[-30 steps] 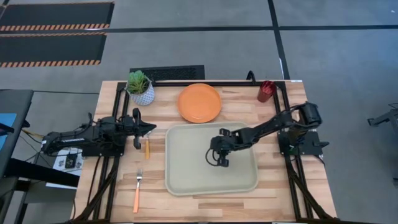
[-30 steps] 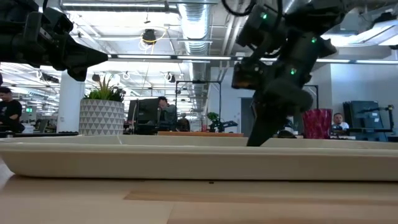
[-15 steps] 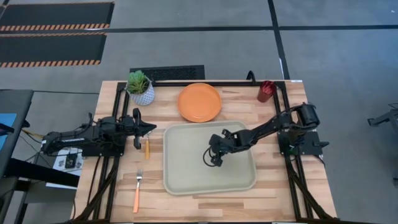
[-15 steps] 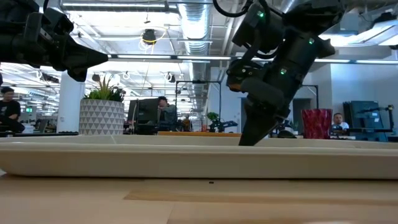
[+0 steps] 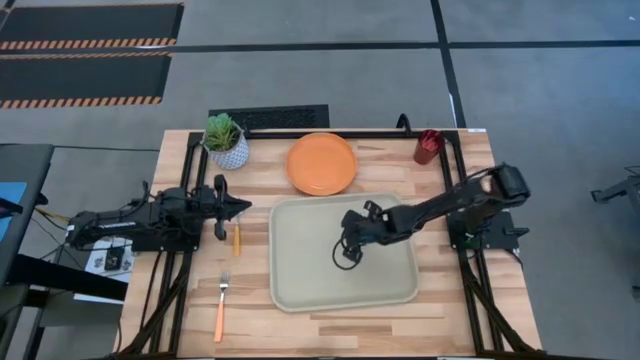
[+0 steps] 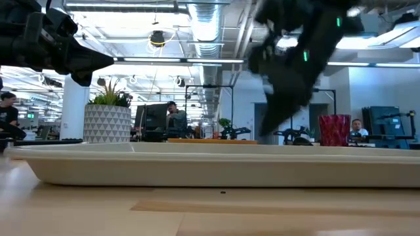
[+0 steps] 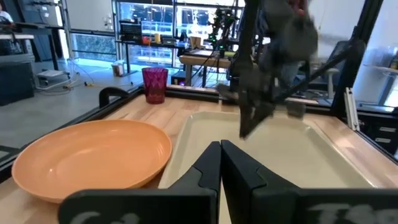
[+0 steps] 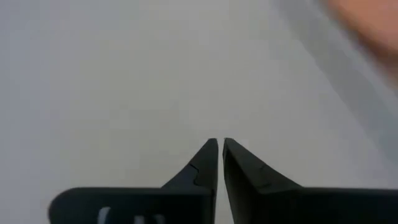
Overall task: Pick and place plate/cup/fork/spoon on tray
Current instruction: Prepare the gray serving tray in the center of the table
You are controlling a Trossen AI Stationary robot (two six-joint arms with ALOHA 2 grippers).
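The beige tray lies on the table's middle. My right gripper is shut over the tray's floor, and its tips show above the tray's far rim in the low view. The orange plate lies behind the tray and the dark red cup stands at the far right. The spoon and the fork lie left of the tray. My left gripper is shut and empty, held above the table beside the spoon. My right gripper's shut fingertips point down at the tray's floor, slanting in from the table's right. They do not touch it; they show clear above the tray's rim in the low view.
A white patterned pot with a green plant stands at the far left, next to the plate. Black frame rails run along the table's left and right sides. Bare wood shows in front of the tray.
My right gripper has gone a little toward the table's left edge and then back toward the right, staying shut. The tray has slid the same way with it, left and then right. In the low view the gripper now stands higher over the rim.
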